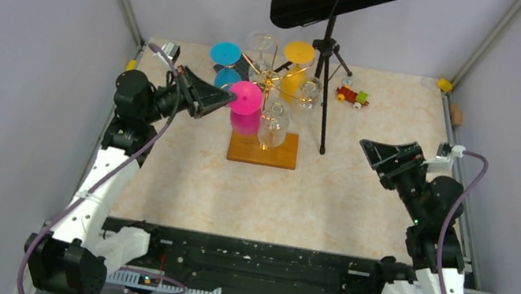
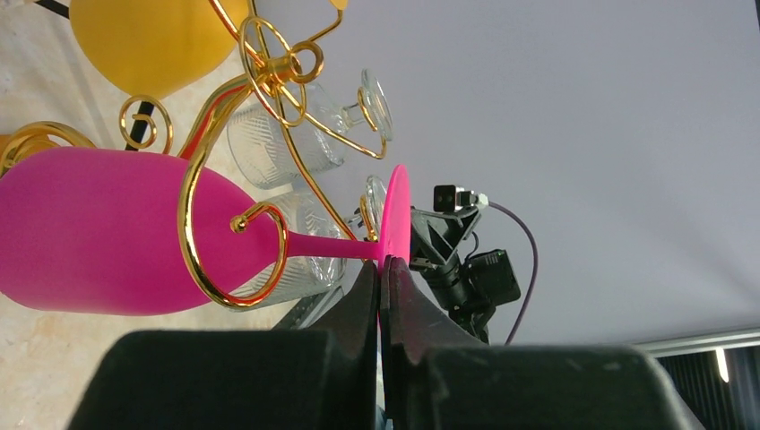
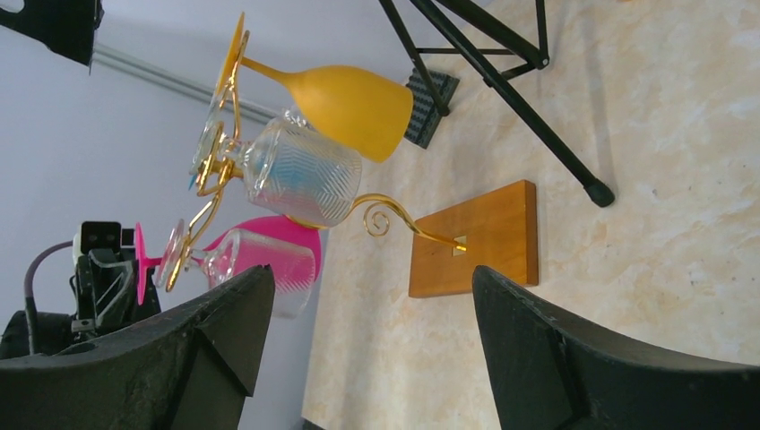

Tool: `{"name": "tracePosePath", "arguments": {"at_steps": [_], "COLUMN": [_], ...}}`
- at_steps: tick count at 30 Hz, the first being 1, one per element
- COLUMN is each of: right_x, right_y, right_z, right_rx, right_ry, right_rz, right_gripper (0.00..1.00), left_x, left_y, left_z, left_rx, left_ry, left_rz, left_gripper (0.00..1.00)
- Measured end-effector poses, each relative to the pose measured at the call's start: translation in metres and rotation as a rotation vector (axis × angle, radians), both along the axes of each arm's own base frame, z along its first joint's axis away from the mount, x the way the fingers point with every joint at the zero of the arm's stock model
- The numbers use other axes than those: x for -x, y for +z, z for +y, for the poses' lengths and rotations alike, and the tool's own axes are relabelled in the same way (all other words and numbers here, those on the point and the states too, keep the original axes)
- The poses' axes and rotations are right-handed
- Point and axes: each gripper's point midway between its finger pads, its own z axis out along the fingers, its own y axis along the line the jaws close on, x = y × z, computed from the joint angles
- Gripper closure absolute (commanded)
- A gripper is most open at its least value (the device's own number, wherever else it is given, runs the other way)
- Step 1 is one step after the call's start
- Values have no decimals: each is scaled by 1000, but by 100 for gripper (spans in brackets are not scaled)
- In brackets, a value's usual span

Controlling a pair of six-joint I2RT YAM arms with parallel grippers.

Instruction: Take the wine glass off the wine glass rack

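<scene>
The gold wire wine glass rack (image 1: 269, 80) stands on an orange-brown wooden base (image 1: 263, 148) at the table's middle back, with several glasses hanging upside down: pink, yellow, one cyan and clear ones. My left gripper (image 1: 227, 98) is shut on the round foot of the pink wine glass (image 1: 245, 109). In the left wrist view the fingertips (image 2: 380, 273) pinch the edge of the pink foot (image 2: 395, 215); the stem lies outside the gold loop (image 2: 235, 235). My right gripper (image 1: 378, 152) is open and empty, right of the rack; its view shows the base (image 3: 479, 237).
A black tripod music stand (image 1: 328, 46) stands just right of the rack, one leg reaching near the base. A small toy train (image 1: 352, 95) lies at the back right. A yellow glass (image 1: 297, 61) and clear glasses (image 1: 274, 121) hang close to the pink one.
</scene>
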Motion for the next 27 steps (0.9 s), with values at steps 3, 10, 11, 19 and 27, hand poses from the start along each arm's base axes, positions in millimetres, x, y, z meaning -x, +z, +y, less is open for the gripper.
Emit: {"name": "tracePosePath", "arguments": {"at_steps": [3, 10, 11, 19, 27], "right_x": [2, 9, 10, 17, 23], "right_y": [0, 3, 5, 8, -2], "right_z": [3, 12, 14, 23, 39], "right_rx": [-2, -5, -6, -12, -15], "right_ry": [18, 84, 94, 160, 277], "right_rz": [0, -13, -18, -30, 14], "right_gripper": [11, 7, 7, 7, 7], "left_x": [3, 9, 10, 32, 58], "left_y": [0, -3, -3, -3, -22], "left_z": [-1, -2, -2, 0, 3], "left_rx": [-5, -25, -26, -49, -68], "left_ry": [-14, -35, -35, -37, -38], "left_rz": [-6, -14, -15, -35, 32], "left_gripper": [100, 100, 100, 100, 100]}}
